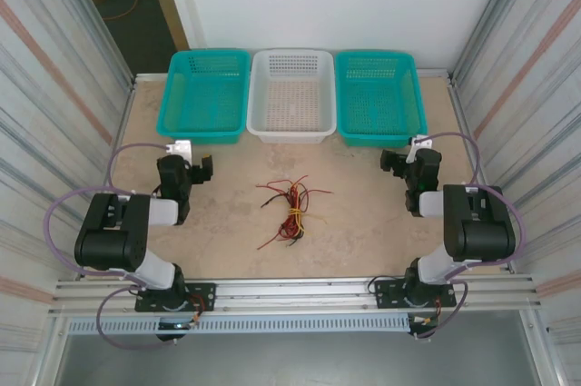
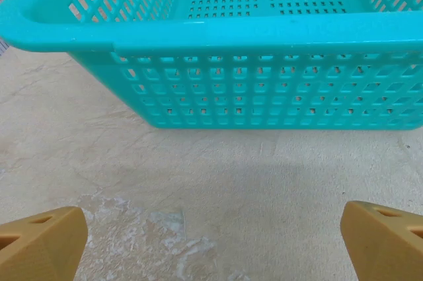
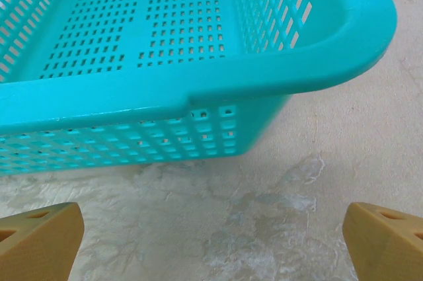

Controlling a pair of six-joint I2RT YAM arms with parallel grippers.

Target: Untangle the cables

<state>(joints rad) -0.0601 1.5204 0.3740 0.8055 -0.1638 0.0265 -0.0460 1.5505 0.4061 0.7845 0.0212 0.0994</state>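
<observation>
At the left wrist, the left tool [image 2: 211,248] stands wide open, its tan fingers [image 2: 39,244] apart with nothing between them, facing a teal basket [image 2: 264,76]. The right tool [image 3: 211,248] is likewise wide open and unladen before the other teal basket [image 3: 198,63]. Between the arms, the cables [image 1: 290,209] lie as a knotted bundle of red, yellow and dark strands on the surface [image 1: 363,222]. Assessment: light, limp, string-thin wires; pulling one likely drags the rest. Best hold is a loose red end straying from the clump.
</observation>
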